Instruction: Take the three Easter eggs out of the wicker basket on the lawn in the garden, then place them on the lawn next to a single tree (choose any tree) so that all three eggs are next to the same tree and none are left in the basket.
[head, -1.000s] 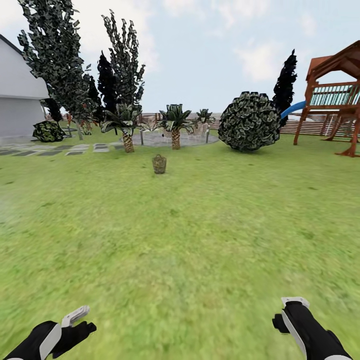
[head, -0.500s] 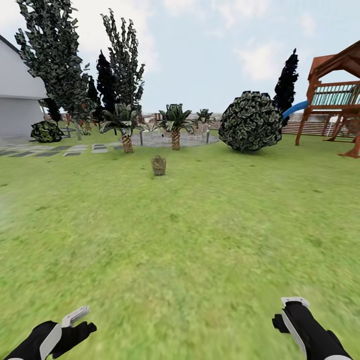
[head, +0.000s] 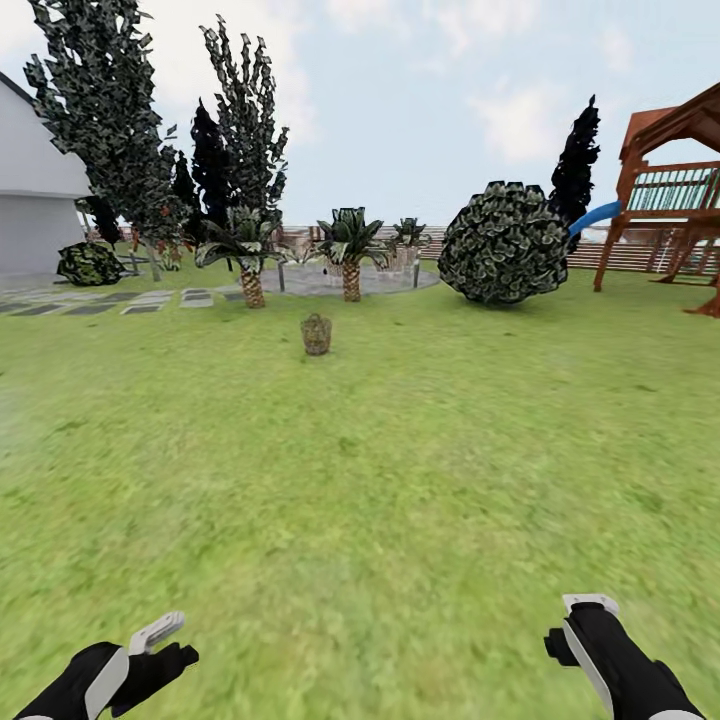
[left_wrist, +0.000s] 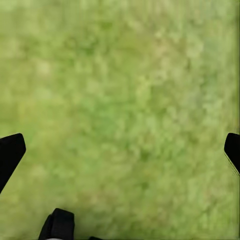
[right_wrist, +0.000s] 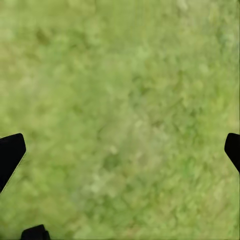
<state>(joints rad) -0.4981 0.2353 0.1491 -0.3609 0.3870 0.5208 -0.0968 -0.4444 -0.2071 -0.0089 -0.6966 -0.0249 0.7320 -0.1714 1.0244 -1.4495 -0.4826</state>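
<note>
The wicker basket (head: 316, 334) stands small and far ahead on the lawn (head: 380, 480), near the middle of the head view. The Easter eggs are hidden; at this distance nothing shows above its rim. A broad-canopied tree is out of view. My left gripper (head: 165, 640) hangs low at the bottom left and my right gripper (head: 580, 625) at the bottom right, both far from the basket. Each wrist view looks down on bare grass with the black fingertips (left_wrist: 10, 150) (right_wrist: 10, 150) spread wide apart, so both grippers are open and hold nothing.
Small palms (head: 350, 245) and a gravel bed lie behind the basket. A round dark bush (head: 503, 243) sits right of them, and the wooden play tower (head: 675, 190) with a blue slide stands at far right. Tall narrow dark trees (head: 100, 120), paving stones and a white house are at left.
The whole view has crept forward a little, so the basket sits slightly lower and nearer. Both grippers hold the same pose.
</note>
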